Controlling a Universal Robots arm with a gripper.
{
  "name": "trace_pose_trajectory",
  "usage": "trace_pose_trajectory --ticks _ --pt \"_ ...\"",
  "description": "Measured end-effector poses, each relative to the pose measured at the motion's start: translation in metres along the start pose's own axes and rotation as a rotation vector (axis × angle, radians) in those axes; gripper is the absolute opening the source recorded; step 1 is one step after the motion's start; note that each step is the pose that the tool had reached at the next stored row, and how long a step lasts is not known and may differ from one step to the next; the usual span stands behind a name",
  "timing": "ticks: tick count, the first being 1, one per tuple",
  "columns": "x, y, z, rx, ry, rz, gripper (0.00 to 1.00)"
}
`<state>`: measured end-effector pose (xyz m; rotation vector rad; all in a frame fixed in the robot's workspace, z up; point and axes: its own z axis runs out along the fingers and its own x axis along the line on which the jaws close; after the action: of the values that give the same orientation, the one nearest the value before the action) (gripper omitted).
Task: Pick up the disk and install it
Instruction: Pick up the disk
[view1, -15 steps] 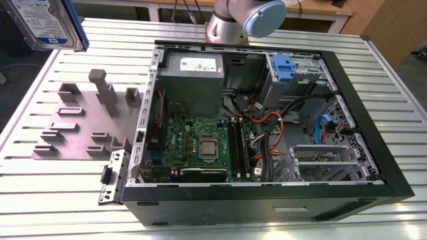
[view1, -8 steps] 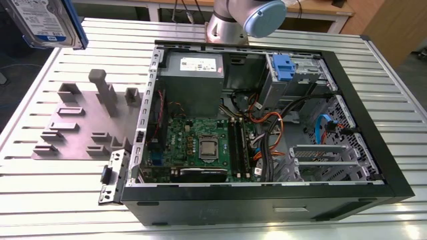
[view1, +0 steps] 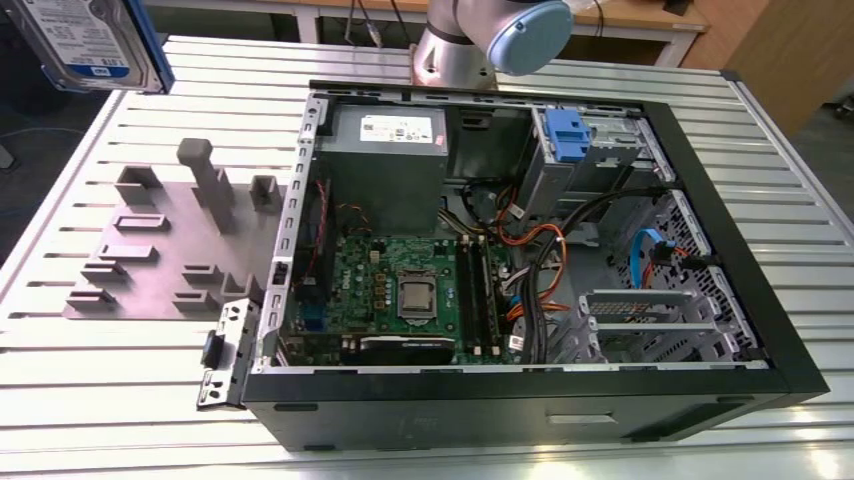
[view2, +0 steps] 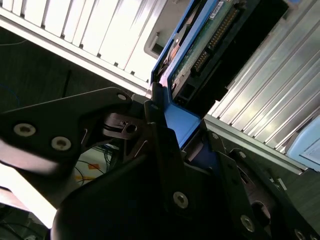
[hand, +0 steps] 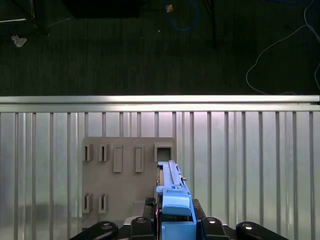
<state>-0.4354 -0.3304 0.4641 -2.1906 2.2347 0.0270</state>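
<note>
black end effector (view2: 184, 122) in close-up in the second wrist view, fingers (view2: 161, 145) closed tight on the blue carrier bracket of the disk (view2: 210, 47), connector pins and green circuit board in sight. same grip in the first wrist view, end effector (hand: 175, 222) clamped on either side of the blue bracket, disk (hand: 173, 192) edge-on and pointing down. in the exterior view, disk (view1: 91, 40) held aloft in the upper corner on the exterior view's left, white-and-blue label facing the camera, well clear of the counter (view1: 120, 400). beneath it, a grey fixture plate (view1: 154, 255) with rows of upright holders and slots, flat on the slatted metal counter, just beside the open computer case (view1: 534, 425) on the exterior view's left. inside the case, a green motherboard (view1: 400, 290), a grey power supply (view1: 384, 140) with a white sticker, a blue bracket (view1: 567, 135) in the drive bay and bundles of orange and blue cables (view1: 534, 245). behind the case, base of the robot arm (view1: 467, 45). past the counter's edge, dark floor (hand: 150, 50) with loose cables.
</note>
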Motion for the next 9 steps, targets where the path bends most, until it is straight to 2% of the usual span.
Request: trace_pose_trajectory --ticks 9 --pt "-0.0001 0.0 -0.0067 0.0 0.0 0.0 0.36"
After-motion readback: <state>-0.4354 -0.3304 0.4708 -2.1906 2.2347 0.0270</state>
